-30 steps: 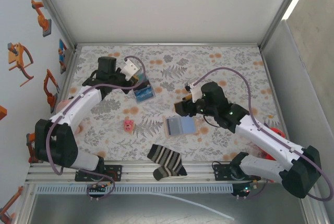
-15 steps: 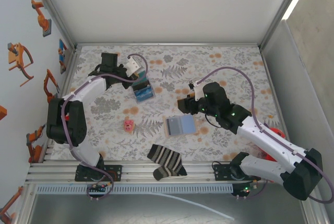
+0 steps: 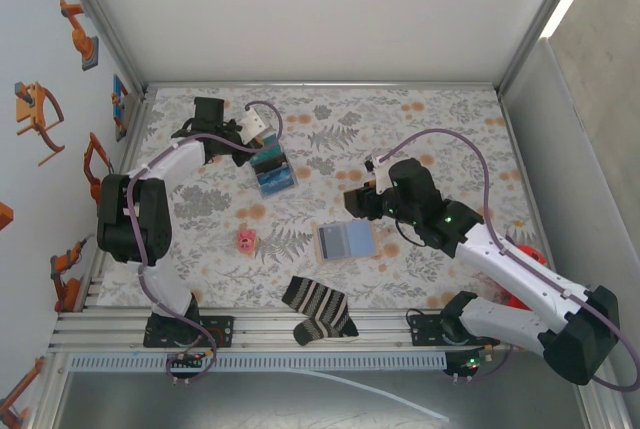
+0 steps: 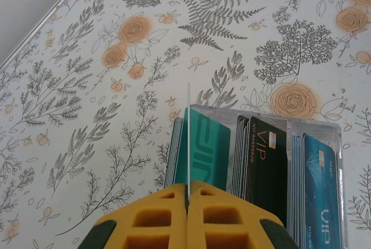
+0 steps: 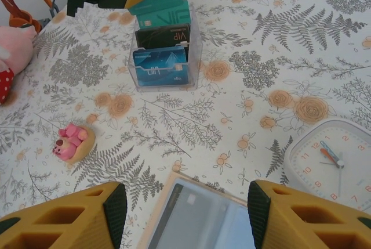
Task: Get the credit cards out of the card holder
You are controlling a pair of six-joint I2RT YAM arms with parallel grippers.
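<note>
Left arm (image 3: pixel 170 162): gripper lowered since a second ago. Card holder (image 3: pixel 345 241): laid open at centre, under spread right gripper (image 5: pixel 182 202). Left gripper (image 4: pixel 188 190): clenched on one credit card (image 4: pixel 189 139) (edge-on) over clear box (image 5: pixel 192 57); deposit judged imminent.

- The table cover (image 3: pixel 430 129): a matt, smooth, flower-printed sheet.
- The clear box (image 5: pixel 195 46): transparent, glossy plastic; the stored cards (image 5: pixel 160 67) in it are shiny.
- The credit card (image 4: pixel 189 139) in the left gripper (image 4: pixel 189 186): thin and stiff, seen edge-on.
- The fingers (image 5: pixel 64 220) of the right gripper (image 5: pixel 185 199): matt yellow plastic with moulded hollows.
- The card holder (image 5: pixel 203 220): a tan rim and a smooth blue-grey panel with a faint sheen.
- The sock (image 3: pixel 318 309): ribbed knit cloth.
- The clock (image 5: pixel 333 162): smooth white plastic.
</note>
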